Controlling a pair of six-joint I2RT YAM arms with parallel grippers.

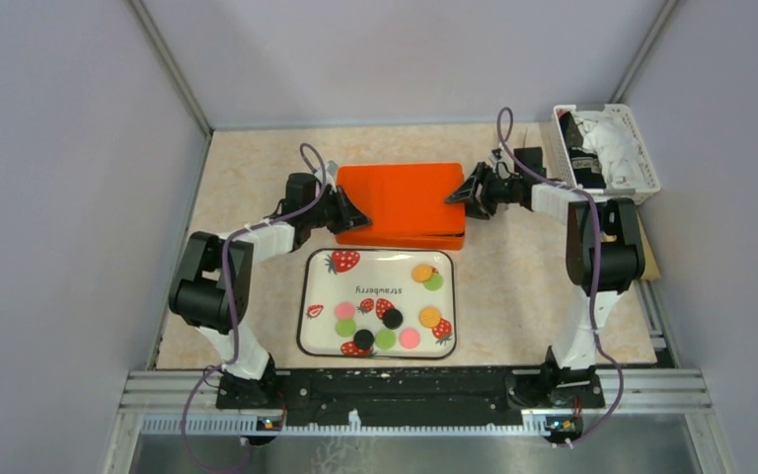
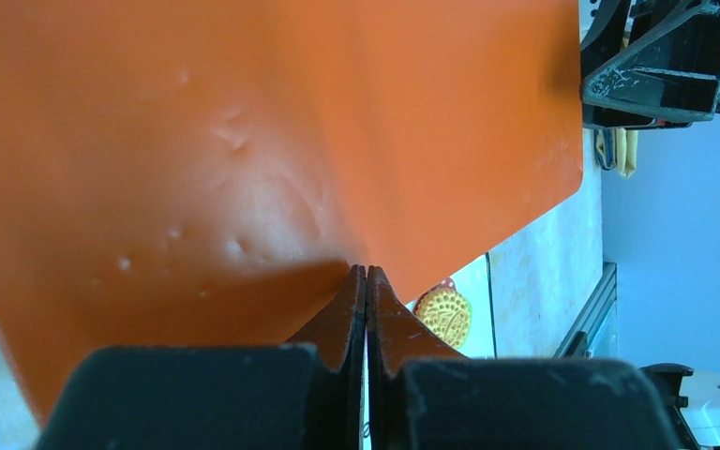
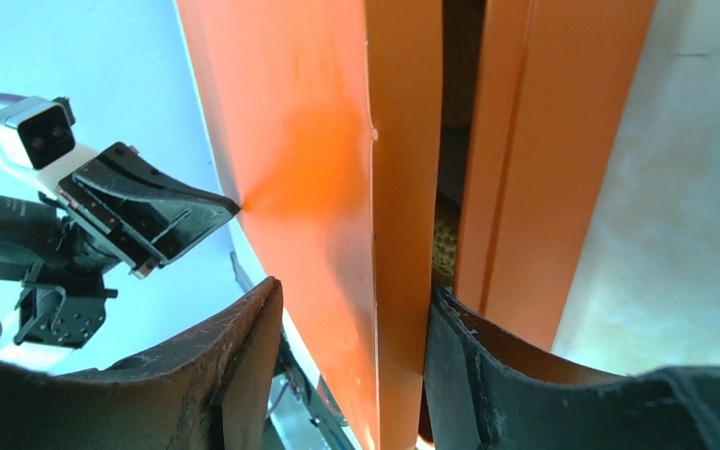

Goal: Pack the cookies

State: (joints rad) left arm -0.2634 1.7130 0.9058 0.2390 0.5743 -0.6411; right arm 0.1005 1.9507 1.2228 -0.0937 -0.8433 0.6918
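Cookies, among them an orange one [image 1: 422, 272], a pink one [image 1: 344, 310] and a black one [image 1: 393, 318], lie on the strawberry tray [image 1: 316, 286]. Behind it stands the orange box [image 1: 402, 202]. My left gripper [image 1: 353, 213] [image 2: 367, 272] is shut with nothing in it, its tips against the lid [image 2: 244, 141] at the box's left end. My right gripper [image 1: 462, 192] [image 3: 352, 291] is open astride the lid's rim [image 3: 403, 187] at the right end. One finger sits in the gap between lid and base [image 3: 525, 141]; the other stands off the lid. A cookie [image 3: 443, 248] shows inside the gap.
A white basket [image 1: 642, 148] holding white and dark items stands at the back right corner. Grey walls close in the table on three sides. The tray sits just in front of the box, and the arm bases run along the near edge.
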